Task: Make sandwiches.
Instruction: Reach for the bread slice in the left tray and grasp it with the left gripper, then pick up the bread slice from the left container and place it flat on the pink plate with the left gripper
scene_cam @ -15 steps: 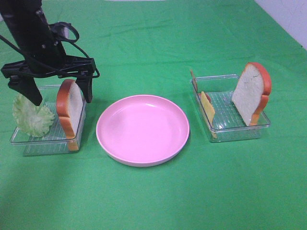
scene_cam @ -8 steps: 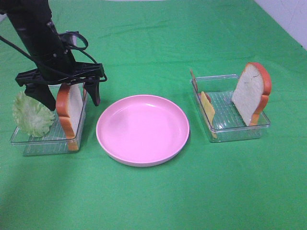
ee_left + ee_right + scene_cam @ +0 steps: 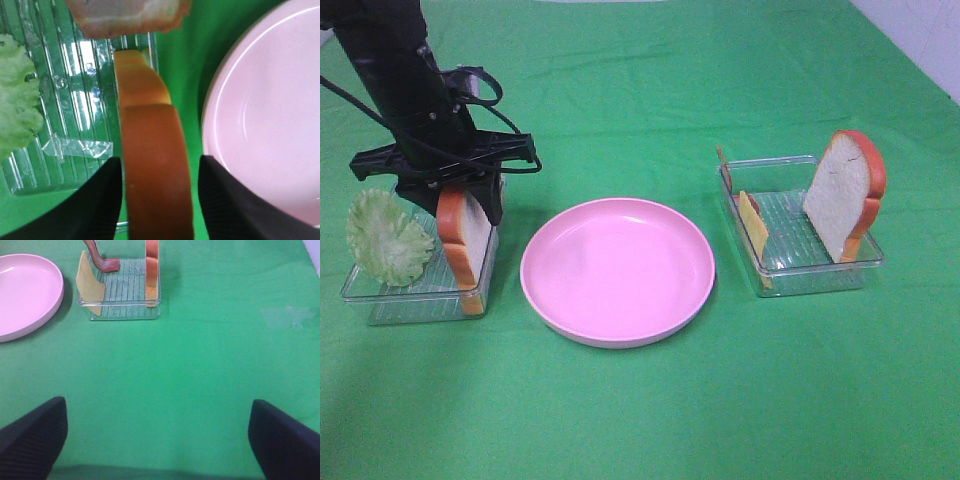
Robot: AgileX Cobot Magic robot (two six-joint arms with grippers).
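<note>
progress: pretty much 0 layers done, I'd say. The pink plate [image 3: 618,338] in the middle has nothing on it.
left gripper [image 3: 159,197]: down over the left tray [image 3: 410,300], 1 finger on each side of the left bread slice [image 3: 470,240]. They're still closing and not tight against the crust yet, so it's not properly pinched.
right gripper [image 3: 155,440]: fingers wide apart with nothing between them, over bare green cloth [image 3: 720,400], well away from its tray.
left tray: the bread stands on edge at the side nearest the plate, and the lettuce [image 3: 386,240] leans at the far side, with a slice of meat at the back.
right tray [image 3: 810,280]: the right bread slice [image 3: 840,195] stands upright at the outer end, with the cheese [image 3: 753,225] and bacon [image 3: 102,261] propped at the end nearest the plate.
still to do: all 6 pieces have to get onto the plate, so probably bread first, then the fillings, then bread on top.
in the way: not much. The tray wall and the lettuce are close to the fingers, so a lift could snag the tray.
</note>
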